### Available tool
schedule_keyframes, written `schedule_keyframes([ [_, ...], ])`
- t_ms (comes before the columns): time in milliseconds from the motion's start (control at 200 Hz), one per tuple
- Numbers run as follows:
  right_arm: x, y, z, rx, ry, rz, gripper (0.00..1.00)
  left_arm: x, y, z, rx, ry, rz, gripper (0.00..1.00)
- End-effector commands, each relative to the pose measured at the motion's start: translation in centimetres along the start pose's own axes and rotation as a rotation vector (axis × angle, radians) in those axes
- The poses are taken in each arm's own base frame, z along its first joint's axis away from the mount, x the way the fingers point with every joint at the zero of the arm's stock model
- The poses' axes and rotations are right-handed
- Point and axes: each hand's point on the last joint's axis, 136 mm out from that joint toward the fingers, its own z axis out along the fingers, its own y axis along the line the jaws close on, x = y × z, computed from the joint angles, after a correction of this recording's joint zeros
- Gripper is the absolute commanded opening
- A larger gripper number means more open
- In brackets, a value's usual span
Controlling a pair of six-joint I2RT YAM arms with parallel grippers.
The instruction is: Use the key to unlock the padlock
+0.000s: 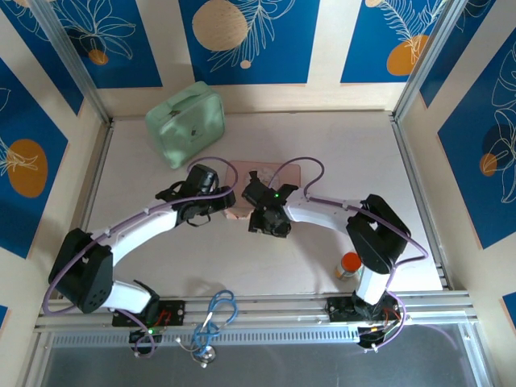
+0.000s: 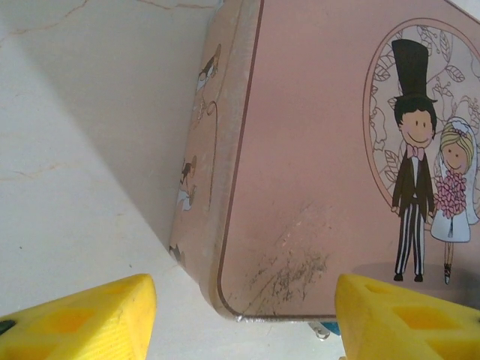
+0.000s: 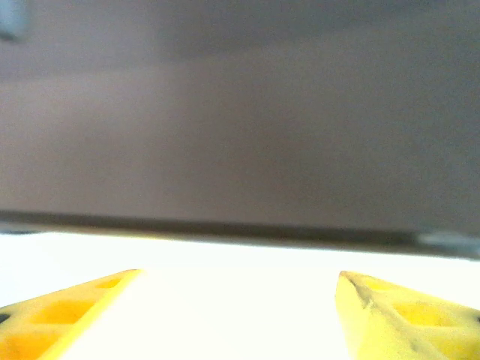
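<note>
Table [image 1: 266,266] carries our largest thing, a green case [image 1: 187,122] at the far left, then the pink tin [image 2: 315,150] in the middle with its bride-and-groom picture. Our left gripper [image 2: 240,311] hangs spread wide over the tin's near corner; our right gripper [image 3: 240,311] gapes beside its blurred wall. What may be the padlock [image 2: 324,328], a silvery-blue speck, peeks from under the tin's edge. An orange-capped bottle [image 1: 349,264] stands near our right base.

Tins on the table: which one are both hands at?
The pink tin with the cartoon couple, mid-table; left hand and right hand meet there. The green tin sits apart.
</note>
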Motion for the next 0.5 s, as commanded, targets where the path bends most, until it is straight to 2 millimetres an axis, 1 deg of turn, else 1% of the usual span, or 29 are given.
schedule_keyframes([
  [0,-0.9,-0.3,-0.1,0.090,-0.066,-0.032,0.63,-1.1,-0.4,0.1,0.023,-0.011,0.002,0.63],
  [100,-0.9,0.0,0.4,0.108,-0.060,-0.048,0.57,-0.8,0.0,0.5,0.022,0.005,-0.010,0.61],
  [180,-0.9,0.2,0.7,0.116,-0.062,-0.062,0.56,-0.7,0.2,0.7,0.024,0.009,-0.012,0.60],
  [380,-1.4,-0.2,0.8,0.165,-0.075,-0.067,0.55,-0.5,0.6,0.9,0.023,0.014,-0.022,0.60],
  [495,-1.3,-0.1,0.4,0.154,-0.084,-0.074,0.54,-0.4,0.8,1.1,0.021,0.020,-0.020,0.60],
])
